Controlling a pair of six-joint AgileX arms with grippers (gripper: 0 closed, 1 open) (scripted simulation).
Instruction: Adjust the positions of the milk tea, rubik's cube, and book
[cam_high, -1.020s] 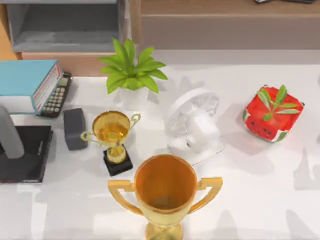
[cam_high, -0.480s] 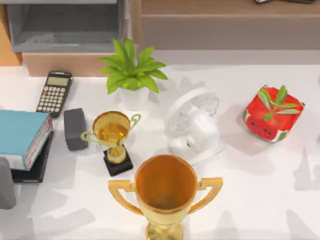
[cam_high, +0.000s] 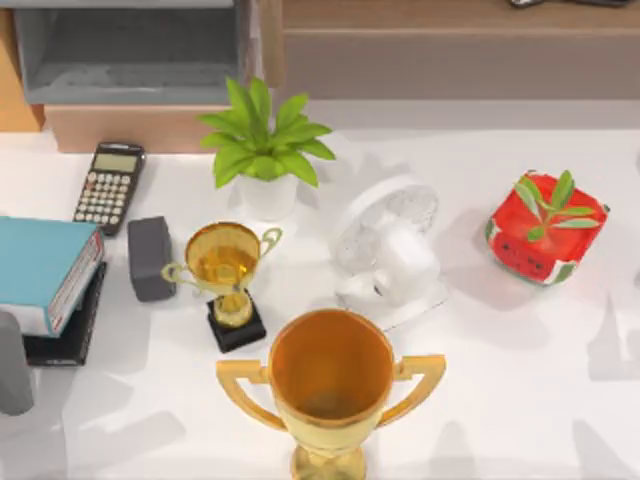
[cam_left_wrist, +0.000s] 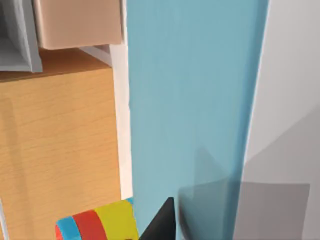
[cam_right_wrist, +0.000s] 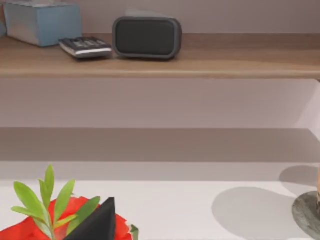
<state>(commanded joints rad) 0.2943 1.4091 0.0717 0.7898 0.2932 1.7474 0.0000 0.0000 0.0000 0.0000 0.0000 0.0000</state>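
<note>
Left hand (cam_left_wrist: 162, 222) at tabletop's left edge, grip state not discernible, book (cam_high: 45, 272) lying directly beneath it, stacked on black book (cam_high: 65, 335).

book at the table's left edge, cube just past it

the book (cam_high: 40, 268) is thick, with a plain light teal-blue cover, white page edges and a thin red line along the spine side. it lies flat, cover up, at the far left of the table, resting on a black flat item that sticks out beneath it. in the left wrist view the book's cover (cam_left_wrist: 195, 110) runs as a broad plain blue band with a shadow across its near end. the rubik's cube (cam_left_wrist: 97, 226) shows red, yellow and blue strips just beside the book's edge. whether they touch cannot be told.
</note>
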